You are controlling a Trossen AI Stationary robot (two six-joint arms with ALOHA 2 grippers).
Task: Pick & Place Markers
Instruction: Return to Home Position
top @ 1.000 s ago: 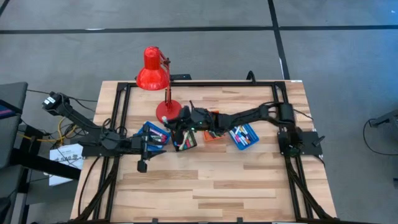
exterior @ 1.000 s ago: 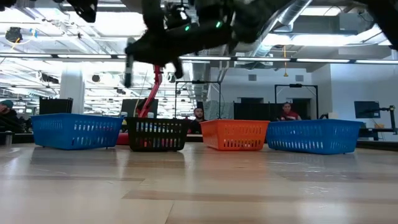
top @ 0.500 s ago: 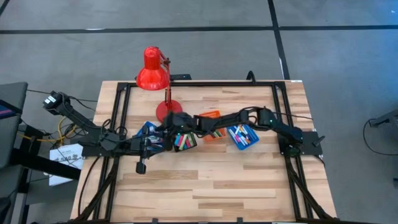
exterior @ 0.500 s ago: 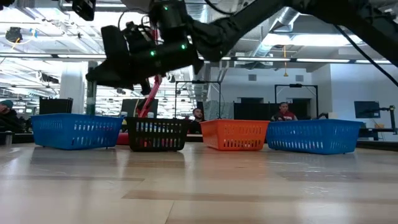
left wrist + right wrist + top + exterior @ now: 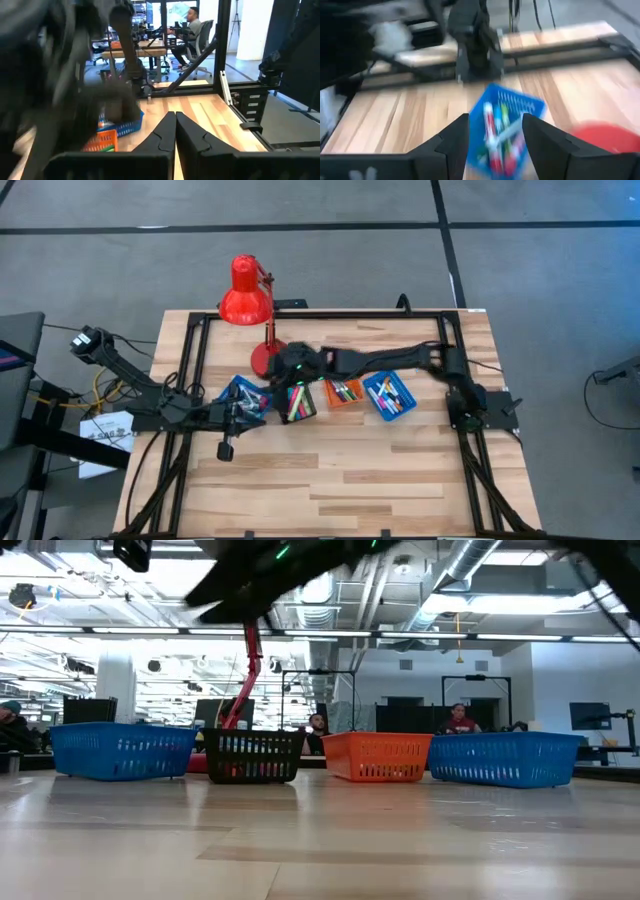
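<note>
Markers (image 5: 490, 134) lie in a blue basket (image 5: 529, 107) ahead of the right gripper (image 5: 495, 119).

no readable text anywhere tbh, white paper sheet (image 5: 108, 430) off the left side of the table (image 5: 400, 480) has dark print, way too small to make out

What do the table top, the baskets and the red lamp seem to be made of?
Table top: wood, in pale planks with visible grain and joints, and a slight sheen in the low view. Baskets: likely moulded plastic, with latticed walls in solid blue, black and orange. Lamp: probably painted metal, going by the smooth, glossy red shade, though the pictures leave this open.
</note>
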